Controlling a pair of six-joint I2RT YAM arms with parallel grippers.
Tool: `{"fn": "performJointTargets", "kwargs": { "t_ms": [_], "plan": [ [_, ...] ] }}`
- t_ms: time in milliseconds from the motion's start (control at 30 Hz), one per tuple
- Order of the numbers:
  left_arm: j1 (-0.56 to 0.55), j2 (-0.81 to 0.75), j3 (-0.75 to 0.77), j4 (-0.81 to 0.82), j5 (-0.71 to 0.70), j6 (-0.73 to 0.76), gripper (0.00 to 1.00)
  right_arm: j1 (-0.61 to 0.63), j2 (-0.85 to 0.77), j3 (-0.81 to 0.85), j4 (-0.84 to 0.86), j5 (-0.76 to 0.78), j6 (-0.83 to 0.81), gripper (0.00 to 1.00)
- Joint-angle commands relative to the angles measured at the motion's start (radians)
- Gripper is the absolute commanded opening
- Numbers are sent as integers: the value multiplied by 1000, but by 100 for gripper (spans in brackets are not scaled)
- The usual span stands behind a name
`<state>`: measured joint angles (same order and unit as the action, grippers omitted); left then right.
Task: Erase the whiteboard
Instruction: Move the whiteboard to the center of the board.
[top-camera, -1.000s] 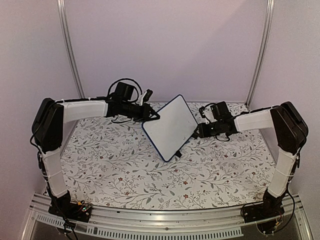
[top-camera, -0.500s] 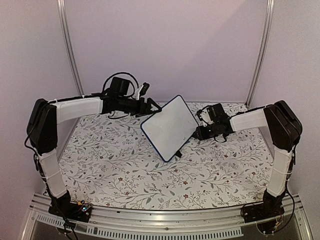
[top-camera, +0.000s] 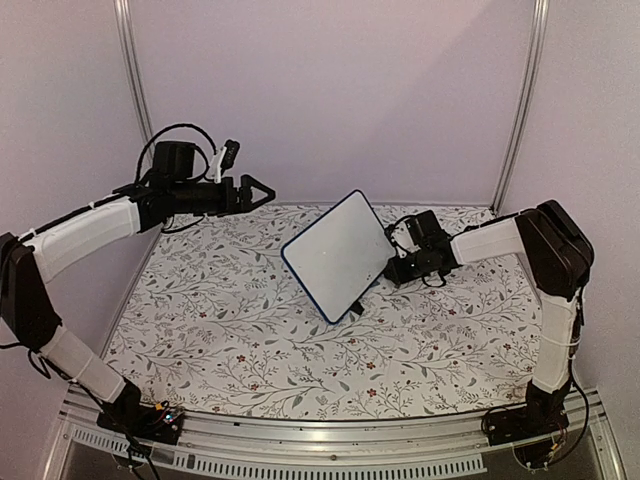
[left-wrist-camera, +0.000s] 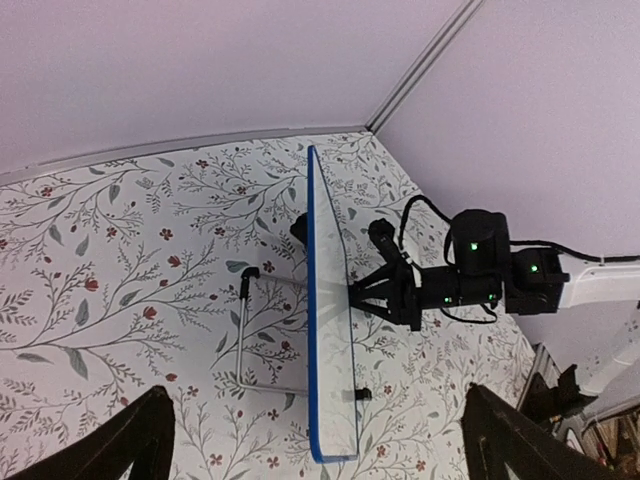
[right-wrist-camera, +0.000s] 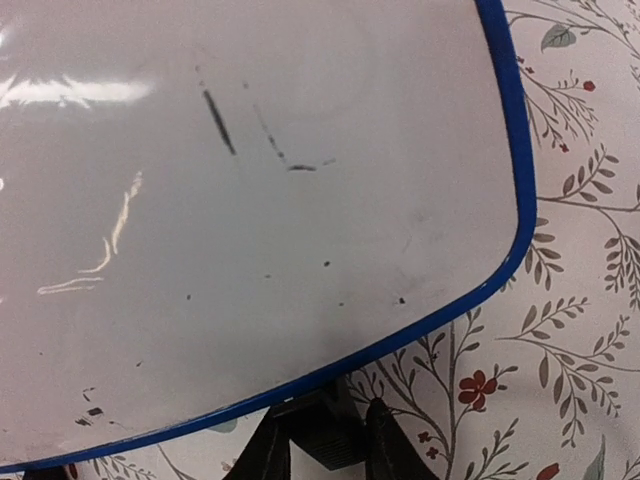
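Note:
The whiteboard (top-camera: 335, 255) stands tilted on its edge mid-table, blue-rimmed and almost wiped. Short dark strokes (right-wrist-camera: 218, 122) and a few specks remain on the whiteboard (right-wrist-camera: 250, 230). My right gripper (top-camera: 388, 268) sits at its right edge. In the right wrist view that gripper (right-wrist-camera: 328, 440) is shut on a small black piece (right-wrist-camera: 325, 445) under the blue rim. My left gripper (top-camera: 262, 190) hangs open and high at the back left, well apart from the board. From there the whiteboard (left-wrist-camera: 330, 330) shows edge-on, between the wide-spread fingers of the left gripper (left-wrist-camera: 315, 395).
A thin wire stand (left-wrist-camera: 245, 340) props the board from behind. The floral cloth (top-camera: 250, 340) covers the table. Metal posts (top-camera: 135, 90) run up both back corners against the pale walls. A metal rail (top-camera: 300, 430) lines the near edge.
My left gripper has opened, let go of the board's upper left edge and pulled back up to the left. My right gripper has closed at the board's right edge.

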<state>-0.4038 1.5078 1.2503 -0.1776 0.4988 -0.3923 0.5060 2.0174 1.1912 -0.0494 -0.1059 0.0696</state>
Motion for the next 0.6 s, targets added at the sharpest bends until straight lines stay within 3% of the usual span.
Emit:
{"fn": "performJointTargets", "kwargs": {
  "t_ms": [0, 233, 567],
  "plan": [
    [48, -104, -96, -34, -99, 69, 100, 30, 31, 40, 7, 31, -10, 17],
    [130, -170, -245, 2, -112, 79, 100, 99, 63, 106, -3, 115, 46, 2],
    [241, -206, -327, 94, -86, 35, 100, 159, 199, 304, -114, 208, 321, 1]
  ]
}}
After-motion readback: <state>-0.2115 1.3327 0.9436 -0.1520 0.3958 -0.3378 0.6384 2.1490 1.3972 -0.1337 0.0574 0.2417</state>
